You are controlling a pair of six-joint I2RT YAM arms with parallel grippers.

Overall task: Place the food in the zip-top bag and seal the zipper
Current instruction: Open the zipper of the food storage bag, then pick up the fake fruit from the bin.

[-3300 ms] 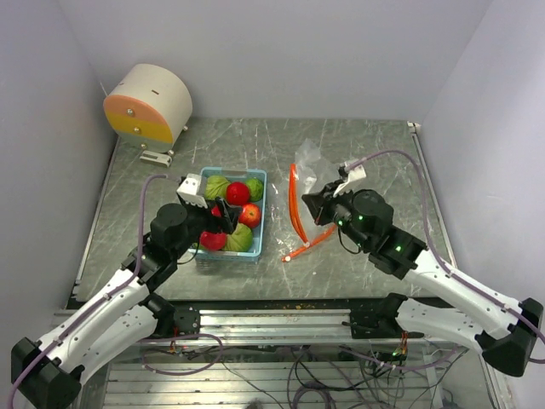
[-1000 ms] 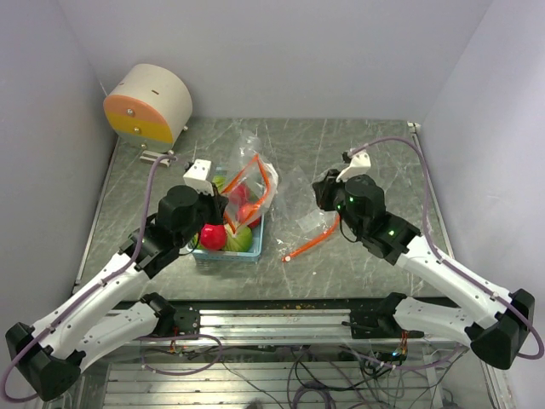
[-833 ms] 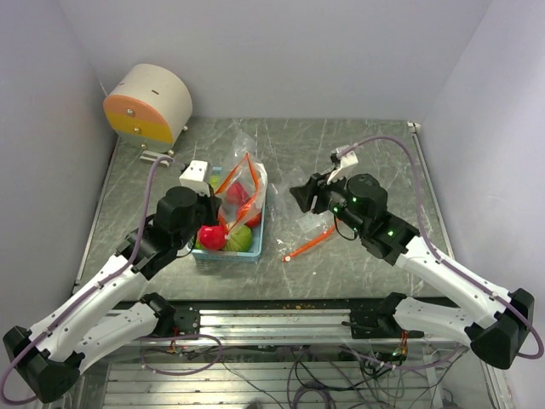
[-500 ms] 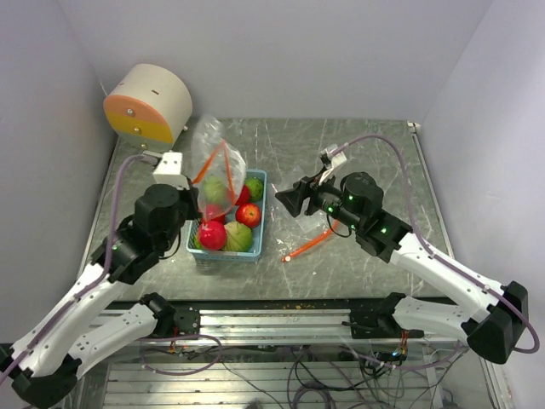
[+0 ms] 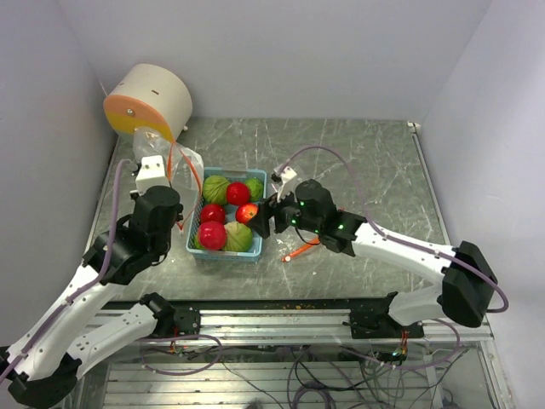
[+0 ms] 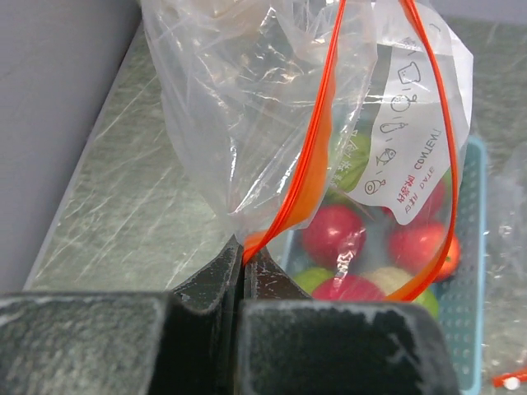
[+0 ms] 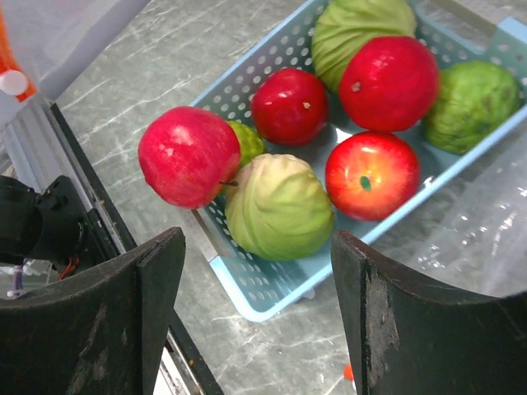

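Note:
The food lies in a light blue tray (image 5: 260,247): red apples (image 5: 238,192), ribbed green cabbages (image 5: 216,187) and a small green ball (image 5: 255,187). My left gripper (image 5: 173,176) is left of the tray, shut on the orange zipper edge of the clear zip-top bag (image 5: 186,162). In the left wrist view the left gripper (image 6: 243,251) pinches the zipper, and the zip-top bag (image 6: 247,107) hangs open with the food (image 6: 333,234) showing through it. My right gripper (image 5: 261,220) stands open at the tray's right edge. The open right gripper (image 7: 257,239) frames a cabbage (image 7: 278,206) and an apple (image 7: 188,155).
A round white and orange device (image 5: 149,102) stands at the back left corner. A loose orange strip (image 5: 300,250) lies on the table right of the tray. A metal rail (image 5: 281,319) runs along the near edge, and walls close in on both sides.
My right gripper let go of the bag, opened and swung left to the tray's right edge. My left gripper carried the bag from above the tray to the tray's left.

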